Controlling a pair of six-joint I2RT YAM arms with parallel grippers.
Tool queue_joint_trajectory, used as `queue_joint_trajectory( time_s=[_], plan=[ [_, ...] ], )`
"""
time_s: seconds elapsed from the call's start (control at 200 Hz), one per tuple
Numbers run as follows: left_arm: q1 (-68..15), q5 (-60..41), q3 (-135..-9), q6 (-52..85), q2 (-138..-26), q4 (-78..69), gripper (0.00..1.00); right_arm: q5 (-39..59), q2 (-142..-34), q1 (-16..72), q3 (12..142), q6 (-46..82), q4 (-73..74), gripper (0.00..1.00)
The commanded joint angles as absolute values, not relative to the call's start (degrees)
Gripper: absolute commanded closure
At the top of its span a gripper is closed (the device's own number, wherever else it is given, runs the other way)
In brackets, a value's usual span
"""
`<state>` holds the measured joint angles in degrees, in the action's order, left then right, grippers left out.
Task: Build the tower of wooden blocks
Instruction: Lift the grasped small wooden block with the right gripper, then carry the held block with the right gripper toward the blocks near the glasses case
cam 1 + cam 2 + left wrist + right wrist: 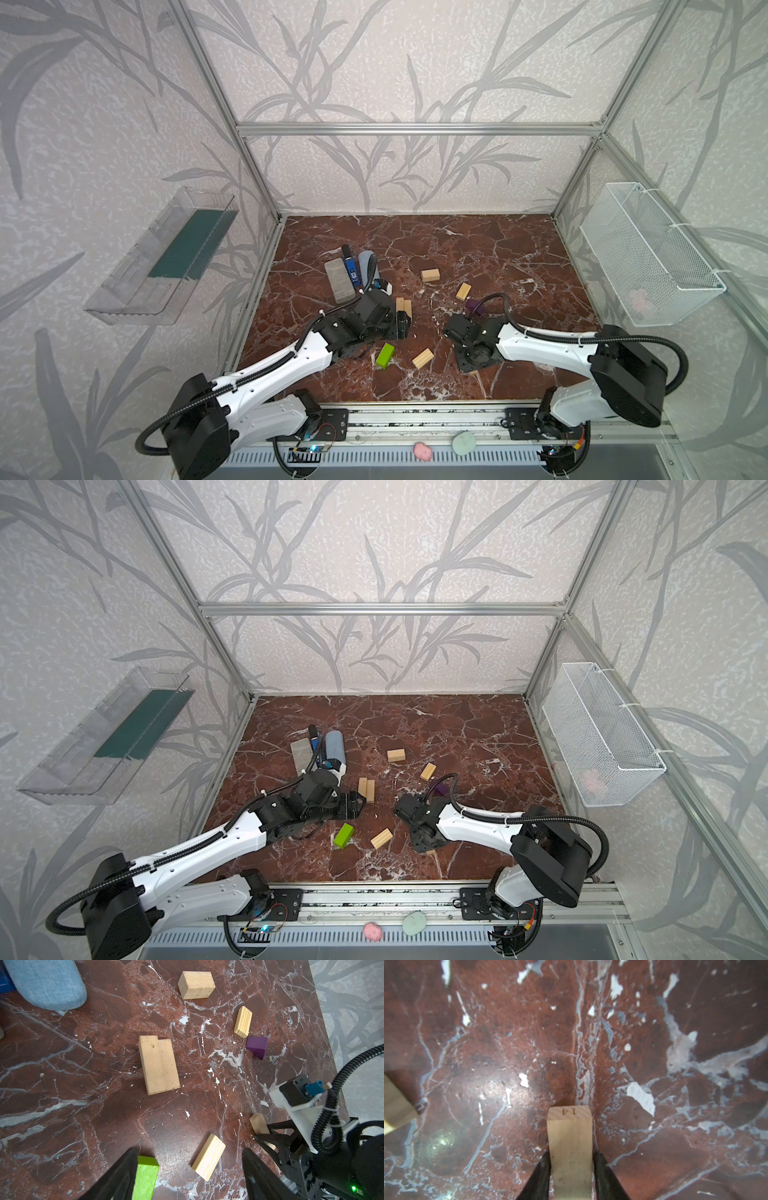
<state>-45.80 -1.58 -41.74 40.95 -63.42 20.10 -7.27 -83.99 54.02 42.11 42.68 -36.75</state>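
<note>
the red-brown marble tabletop [498, 257] carries no standing tower yet. the left claw [188, 1152] hangs wide open and empty over the near middle, with the lime-green wooden brick [385, 355] and a loose pale tan wooden brick [423, 358] lying on the marble just below it. the right claw [572, 1154] is low at the near right, its jaws pressed against both long sides of a pale tan brick stamped 14 [571, 1136]; whether that brick is off the marble i cannot tell. at the far left sit a grey oblong case [339, 281] and a blue fabric case [368, 264].

the only sign of a start is a pair of tan bricks [403, 307] lying flat, side by side and touching, near the middle; i take them for the base layer. a far tan brick [430, 275] and a slanted tan brick [463, 291] lie apart beyond them to the right, and the small purple wedge-like piece [475, 306] sits just beside the slanted one.

so the job looks barely begun: one layer down, every other brick to stack, green and purple last.
</note>
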Motion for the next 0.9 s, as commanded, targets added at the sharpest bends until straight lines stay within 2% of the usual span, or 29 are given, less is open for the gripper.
queue_joint_trajectory(
  time_s=[0.0, 0.19, 0.625, 0.895],
  plan=[
    [-45.97, -1.47, -41.5, 40.02, -62.14, 20.52, 0.22, -9.31, -84.57, 54.62, 43.16, 43.62, -38.86, 0.65],
    [-45.97, -1.15, -41.66, 39.64, -61.6, 20.74, 0.22, -9.84, -81.79, 54.84, 43.84, 42.65, -39.69, 0.73],
    [-45.64, -0.39, -42.17, 37.79, -57.69, 23.35, 0.19, -11.74, -71.81, 54.67, 44.74, 42.46, -39.27, 0.76],
    [-43.76, 3.37, -42.44, 36.04, -54.24, 28.08, 0.19, -11.09, -76.2, 54.66, 54.78, 40.91, -40.69, 0.76]
  ],
)
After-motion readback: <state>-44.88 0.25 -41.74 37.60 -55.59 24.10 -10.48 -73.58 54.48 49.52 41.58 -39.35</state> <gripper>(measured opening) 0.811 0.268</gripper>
